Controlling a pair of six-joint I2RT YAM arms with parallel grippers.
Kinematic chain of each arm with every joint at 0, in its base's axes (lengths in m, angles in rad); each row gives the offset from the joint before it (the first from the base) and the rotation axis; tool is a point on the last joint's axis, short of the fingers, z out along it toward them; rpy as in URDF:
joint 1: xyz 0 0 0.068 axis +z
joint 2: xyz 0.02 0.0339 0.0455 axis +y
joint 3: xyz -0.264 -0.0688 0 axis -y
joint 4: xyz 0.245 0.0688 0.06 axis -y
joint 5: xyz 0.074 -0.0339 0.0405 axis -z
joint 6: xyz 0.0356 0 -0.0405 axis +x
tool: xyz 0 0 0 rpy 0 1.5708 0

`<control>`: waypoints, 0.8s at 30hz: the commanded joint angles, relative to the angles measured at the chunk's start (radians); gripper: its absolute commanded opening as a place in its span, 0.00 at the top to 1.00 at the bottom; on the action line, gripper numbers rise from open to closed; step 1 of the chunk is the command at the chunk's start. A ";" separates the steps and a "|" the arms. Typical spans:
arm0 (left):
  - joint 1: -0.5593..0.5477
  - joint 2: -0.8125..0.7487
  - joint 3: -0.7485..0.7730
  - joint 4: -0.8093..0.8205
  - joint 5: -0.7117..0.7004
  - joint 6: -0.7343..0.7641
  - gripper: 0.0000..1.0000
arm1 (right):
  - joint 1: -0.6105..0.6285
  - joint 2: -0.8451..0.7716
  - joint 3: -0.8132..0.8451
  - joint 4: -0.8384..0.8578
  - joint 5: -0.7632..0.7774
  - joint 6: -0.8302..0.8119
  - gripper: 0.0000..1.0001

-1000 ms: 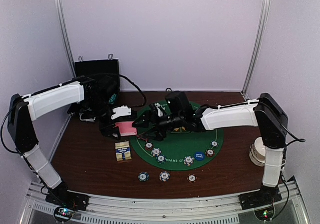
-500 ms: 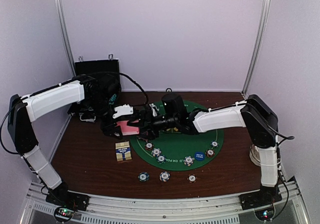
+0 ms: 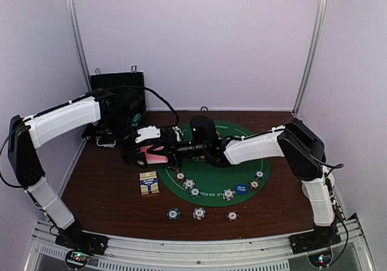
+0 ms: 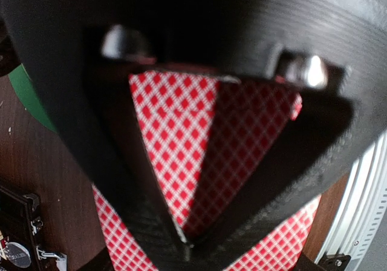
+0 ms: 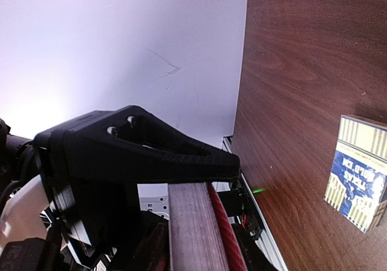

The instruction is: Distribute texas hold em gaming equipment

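Observation:
A stack of pink-backed playing cards (image 3: 155, 156) hangs above the brown table at the left of the green mat (image 3: 257, 162), with my left gripper (image 3: 140, 152) shut on it. In the left wrist view the red-checked cards (image 4: 175, 132) fill the gap between the closed fingers. My right gripper (image 3: 173, 150) has reached the stack from the right. One of its fingers (image 5: 151, 156) lies across the stack's edge (image 5: 196, 228), and the other finger is hidden. Several striped chips (image 3: 189, 184) and a blue button (image 3: 240, 188) lie on the mat. Three chips (image 3: 199, 212) sit in front of it.
A small striped card box (image 3: 149, 182) lies on the table just below the held cards, and it also shows in the right wrist view as the card box (image 5: 358, 171). The black hinged case (image 3: 118, 83) stands open at the back left.
The right arm has stretched leftward across the mat until its gripper meets the cards, and its jaws have narrowed. The left arm and the cards have stayed put.

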 commanded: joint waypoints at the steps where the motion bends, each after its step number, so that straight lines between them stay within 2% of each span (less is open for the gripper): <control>1: -0.007 -0.043 0.035 0.016 0.015 -0.007 1.00 | 0.010 0.025 0.020 0.099 -0.026 0.063 0.73; 3: -0.008 -0.042 0.033 0.023 0.015 -0.011 1.00 | 0.008 0.027 0.009 0.141 -0.028 0.090 0.79; 4: -0.007 -0.043 0.033 0.031 0.013 -0.019 0.93 | 0.008 0.028 0.002 0.159 -0.029 0.103 0.83; 5: -0.007 -0.045 0.033 0.037 0.012 -0.023 0.76 | 0.008 0.027 -0.003 0.175 -0.030 0.113 0.86; 7: -0.006 -0.058 0.028 0.054 0.018 -0.036 0.28 | 0.008 0.025 -0.014 0.207 -0.032 0.131 0.92; 8: -0.006 -0.072 0.018 0.070 0.028 -0.042 0.13 | 0.007 0.025 -0.018 0.222 -0.032 0.140 0.94; 9: -0.006 -0.089 0.005 0.085 0.046 -0.038 0.04 | 0.007 0.024 -0.023 0.237 -0.034 0.148 0.95; 16: -0.005 -0.168 -0.054 0.137 0.164 -0.034 0.02 | 0.007 0.025 -0.034 0.293 -0.036 0.179 0.97; 24: -0.002 -0.159 -0.070 0.139 0.192 -0.035 0.02 | 0.008 0.007 -0.050 0.354 -0.039 0.206 0.97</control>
